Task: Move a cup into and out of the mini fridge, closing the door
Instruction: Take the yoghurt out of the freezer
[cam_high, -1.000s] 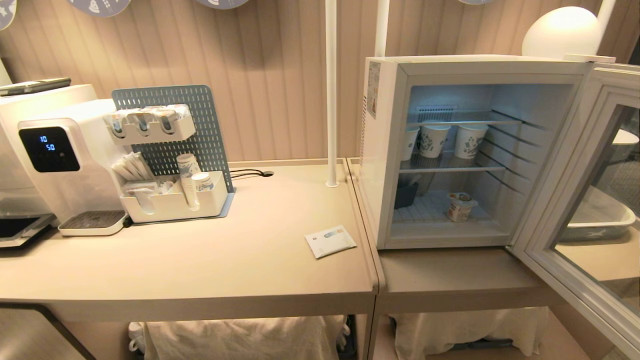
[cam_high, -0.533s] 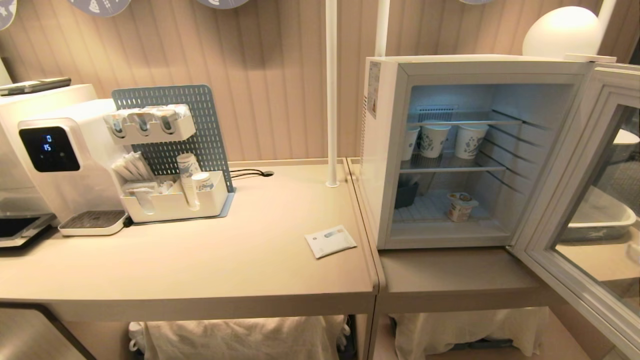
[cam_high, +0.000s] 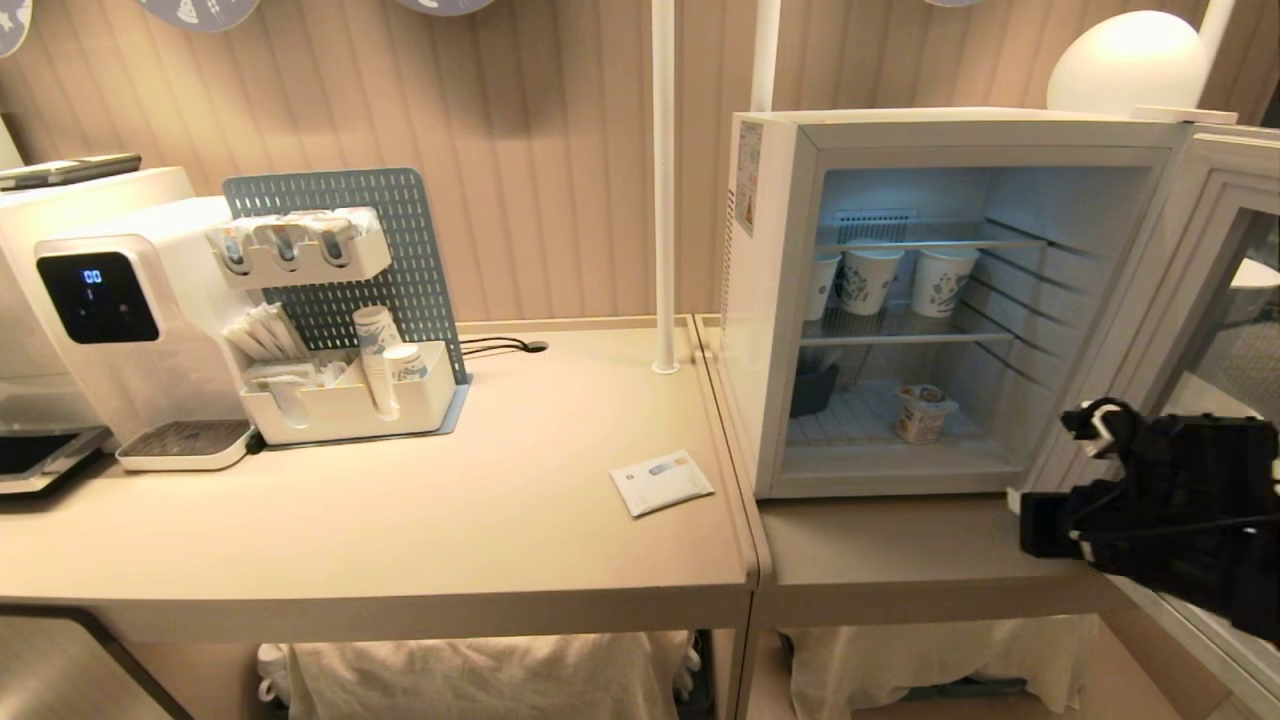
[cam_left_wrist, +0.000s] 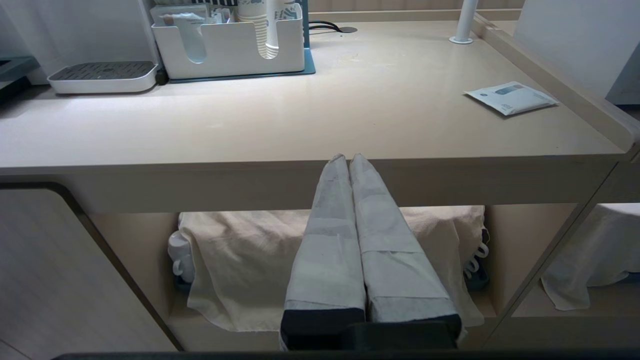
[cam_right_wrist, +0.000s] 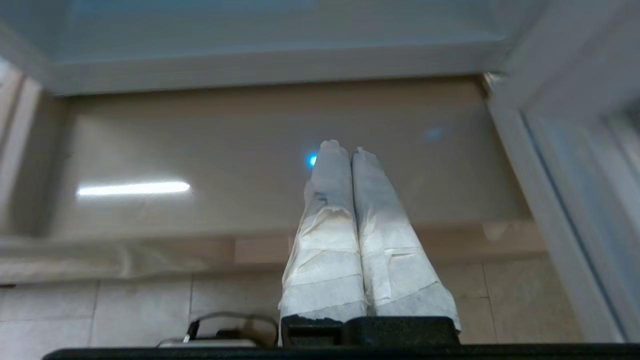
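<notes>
The cup (cam_high: 922, 412) stands upright on the bottom wire shelf of the mini fridge (cam_high: 775, 300), its long axis vertical and its foil lid facing up, set toward the right half of that shelf. Above it, on the middle shelf, three taller paper cups (cam_high: 868, 281) stand in a row. The door (cam_high: 1215, 300) is swung wide open to the right, its glass pane angled toward me.

My right arm is at the lower right of the head view, a black bulk in front of the open door's lower frame, level with the fridge's bottom edge. My right pincer (cam_right_wrist: 341, 149) has its two cloth-wrapped fingers (cam_right_wrist: 327, 235) pressed flat together and grips nothing; its tips hang over the bare counter (cam_high: 900, 555) strip before the fridge, with the door frame to one side. The cup lies inside the cabinet, up and to the left of this arm, well apart from it.

My left pincer (cam_left_wrist: 348, 158) is likewise closed tight on nothing, held low before the front edge of the left counter, pointing level and forward toward it. A small flat packet (cam_high: 661, 482) rests on that counter near the fridge's left wall.
</notes>
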